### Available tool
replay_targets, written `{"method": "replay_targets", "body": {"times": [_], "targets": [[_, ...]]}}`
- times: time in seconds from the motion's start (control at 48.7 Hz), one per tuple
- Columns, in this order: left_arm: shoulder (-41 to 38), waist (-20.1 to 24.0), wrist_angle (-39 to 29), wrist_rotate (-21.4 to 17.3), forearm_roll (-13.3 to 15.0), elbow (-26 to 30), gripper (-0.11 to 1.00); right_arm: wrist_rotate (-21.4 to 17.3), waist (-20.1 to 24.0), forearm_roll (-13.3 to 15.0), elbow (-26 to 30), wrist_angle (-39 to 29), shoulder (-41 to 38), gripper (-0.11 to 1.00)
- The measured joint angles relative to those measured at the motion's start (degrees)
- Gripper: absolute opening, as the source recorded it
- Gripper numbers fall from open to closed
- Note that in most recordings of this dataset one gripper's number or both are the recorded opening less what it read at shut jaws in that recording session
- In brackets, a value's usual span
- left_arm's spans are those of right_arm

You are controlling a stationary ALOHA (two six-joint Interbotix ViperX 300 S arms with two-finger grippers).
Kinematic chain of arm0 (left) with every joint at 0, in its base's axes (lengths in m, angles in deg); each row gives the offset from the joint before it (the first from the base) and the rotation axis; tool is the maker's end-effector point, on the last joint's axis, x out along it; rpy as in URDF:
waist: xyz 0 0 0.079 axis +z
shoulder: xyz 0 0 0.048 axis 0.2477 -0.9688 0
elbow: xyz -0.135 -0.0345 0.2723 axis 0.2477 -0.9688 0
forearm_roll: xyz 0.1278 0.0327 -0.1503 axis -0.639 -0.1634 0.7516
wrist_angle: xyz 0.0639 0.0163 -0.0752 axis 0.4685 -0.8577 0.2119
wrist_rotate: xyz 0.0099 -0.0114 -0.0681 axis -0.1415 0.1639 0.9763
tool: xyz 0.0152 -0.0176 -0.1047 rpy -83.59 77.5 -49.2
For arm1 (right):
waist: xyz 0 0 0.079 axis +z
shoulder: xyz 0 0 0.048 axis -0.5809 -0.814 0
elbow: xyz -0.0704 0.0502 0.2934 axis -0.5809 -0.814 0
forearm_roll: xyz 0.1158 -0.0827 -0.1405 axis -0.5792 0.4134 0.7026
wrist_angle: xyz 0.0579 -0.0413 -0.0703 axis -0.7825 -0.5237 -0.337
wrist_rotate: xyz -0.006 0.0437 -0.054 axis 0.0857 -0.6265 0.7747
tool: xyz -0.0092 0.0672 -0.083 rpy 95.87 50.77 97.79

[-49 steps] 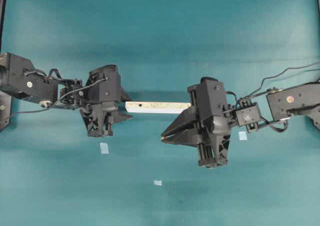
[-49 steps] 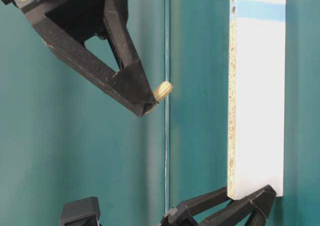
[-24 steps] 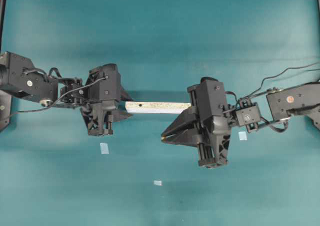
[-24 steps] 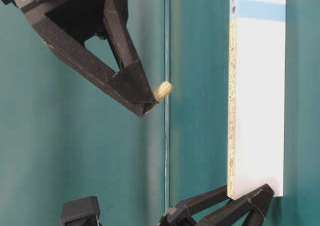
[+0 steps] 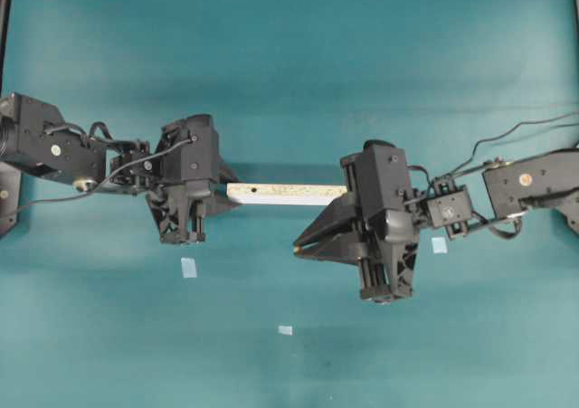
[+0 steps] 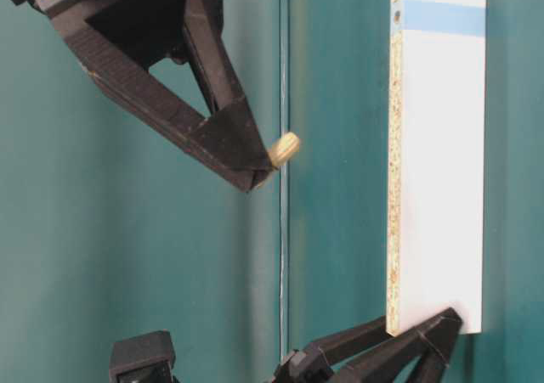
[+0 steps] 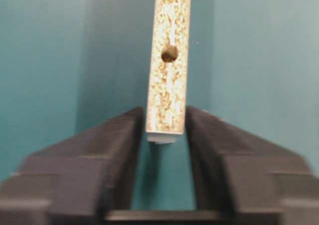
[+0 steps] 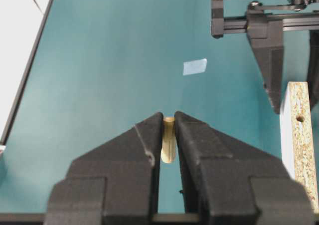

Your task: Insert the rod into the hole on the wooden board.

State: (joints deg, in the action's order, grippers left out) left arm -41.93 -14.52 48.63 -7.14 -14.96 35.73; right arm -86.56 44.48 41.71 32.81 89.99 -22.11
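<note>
The wooden board [image 5: 285, 192] is a narrow pale strip with a speckled face and a small dark hole [image 5: 256, 190]. My left gripper [image 5: 228, 198] is shut on its left end and holds it off the table; the left wrist view shows the board [image 7: 169, 85] and the hole [image 7: 169, 53] above the jaws [image 7: 165, 121]. My right gripper [image 5: 297, 244] is shut on the rod [image 8: 168, 140], a short cream peg, in front of the board and apart from it. At table level the rod [image 6: 284, 149] sticks out of the fingertips, left of the board [image 6: 438, 162].
Three small pale-blue square markers lie on the teal table in the overhead view, at the left [image 5: 188, 267], the middle [image 5: 285, 329] and the right [image 5: 439, 244]. A dark table edge [image 5: 4, 10] runs along the left side.
My right gripper still holds the rod in about the same place. The left gripper and the board have shifted only a little.
</note>
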Motion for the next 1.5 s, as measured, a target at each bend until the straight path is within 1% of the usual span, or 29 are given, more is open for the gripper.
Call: {"method": "replay_targets", "body": {"times": [0.041, 0.287, 0.472, 0.554, 0.636, 0.76, 0.842, 0.903, 1.006, 1.088, 1.232, 1.334, 1.499], "targets": [[0.1, 0.0, 0.0, 0.0, 0.0, 0.0, 0.31, 0.0, 0.0, 0.0, 0.0, 0.0, 0.0, 0.11], [0.0, 0.0, 0.2, -0.1, 0.0, 0.0, 0.31, 0.0, 0.0, 0.0, -0.6, 0.0, 0.0, 0.11], [0.1, 0.0, 0.3, -0.1, 0.0, -0.1, 0.31, 0.0, -0.1, 0.0, -3.1, 0.5, 0.2, 0.11], [0.1, 0.0, 0.3, -0.1, 0.0, -0.1, 0.31, 0.1, -0.7, 0.0, -5.2, 2.9, 1.1, 0.11], [0.1, 0.0, 0.2, -0.1, 0.0, -0.1, 0.31, 0.3, -2.2, 0.0, -7.9, 7.3, 2.5, 0.11], [0.0, 0.0, 0.2, 0.0, 0.0, -0.1, 0.31, 2.3, -5.4, -0.2, -13.3, 16.8, 3.8, 0.11], [0.0, 0.0, 0.2, -0.1, 0.0, 0.0, 0.31, 4.9, -7.0, -1.6, -16.5, 23.0, 4.1, 0.11], [0.0, 0.0, 0.0, 0.0, 0.0, -0.1, 0.31, 7.4, -8.0, -3.5, -18.7, 26.6, 4.1, 0.11], [0.0, 0.0, -0.3, 0.0, 0.0, 0.0, 0.31, 12.0, -8.3, -7.9, -22.2, 31.6, 4.2, 0.11], [0.1, 0.0, -0.3, 0.0, 0.0, -0.2, 0.31, 14.9, -8.2, -11.3, -24.7, 34.4, 4.3, 0.11], [0.1, 0.0, -0.2, 0.0, 0.0, -0.4, 0.31, 17.9, -8.3, -16.4, -28.0, 39.3, 4.3, 0.11], [0.1, 0.0, 0.0, 0.1, 0.0, -0.5, 0.31, 18.7, -8.3, -17.8, -29.7, 41.5, 4.1, 0.11], [0.1, 0.0, 0.0, 0.1, 0.0, -0.7, 0.31, 19.0, -8.3, -18.0, -30.9, 43.2, 1.8, 0.11]]}}
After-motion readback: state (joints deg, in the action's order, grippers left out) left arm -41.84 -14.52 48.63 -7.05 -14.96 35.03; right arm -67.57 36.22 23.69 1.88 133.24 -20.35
